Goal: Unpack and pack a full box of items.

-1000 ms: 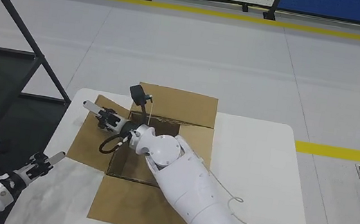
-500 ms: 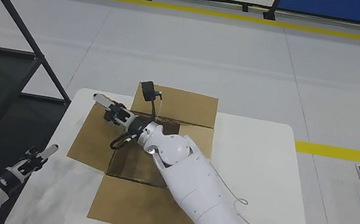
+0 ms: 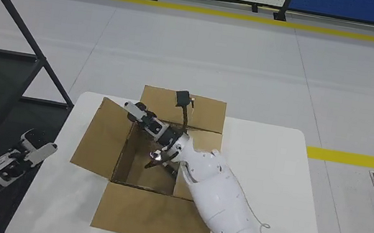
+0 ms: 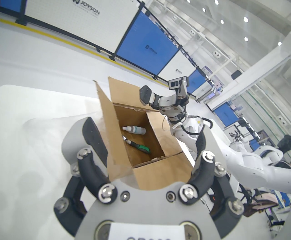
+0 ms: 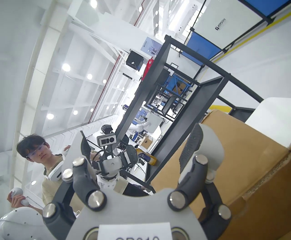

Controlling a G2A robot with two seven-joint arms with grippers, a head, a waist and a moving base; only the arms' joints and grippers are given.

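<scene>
Now the cardboard box (image 3: 150, 216) stands open in the middle of the white tabletop (image 3: 266, 172), its flaps folded outward. On its floor lie a small white spray bottle (image 4: 134, 130) and a screwdriver (image 4: 139, 147) with a green and black handle, just beside each other and not touching. The right pincer (image 3: 134, 110) hangs above the far-left corner of the box, over the edge where the left flap (image 3: 100, 136) meets the opening. It is released: its fingers (image 5: 204, 145) stand wide apart with nothing between them, and brown cardboard lies just beside one of them in the right wrist view. The left pincer (image 3: 39, 145) is well apart from the box, just off the left edge of the tabletop and pointed toward the box. It too is released, wide apart and empty, and the left wrist view shows the open mouth of the box between its two fingers, with the right pincer beyond at the far corner.
</scene>
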